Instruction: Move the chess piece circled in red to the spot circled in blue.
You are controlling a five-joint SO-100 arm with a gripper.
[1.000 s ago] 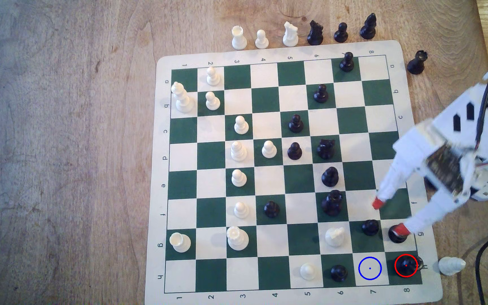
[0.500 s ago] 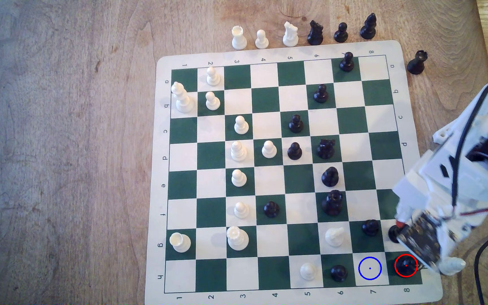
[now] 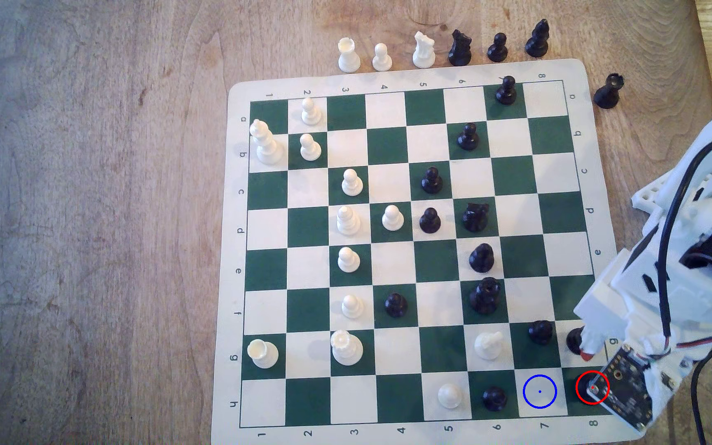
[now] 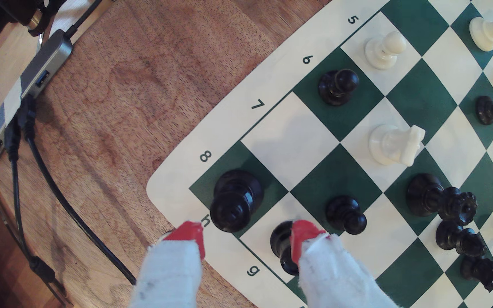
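black king (image 4: 235, 198) on h8: light, rigid, slick plastic | grip: stout body under head | jaws (image 4: 246, 237): spread, empty, short of king

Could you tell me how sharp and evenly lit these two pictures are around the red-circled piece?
Exterior view: soft even daylight, faint shadows, slightly soft; the arm's camera board covers part of the red-circled king. Wrist view: the king is crisp, board lines bow from wide-angle distortion, gripper edges slightly blurred.
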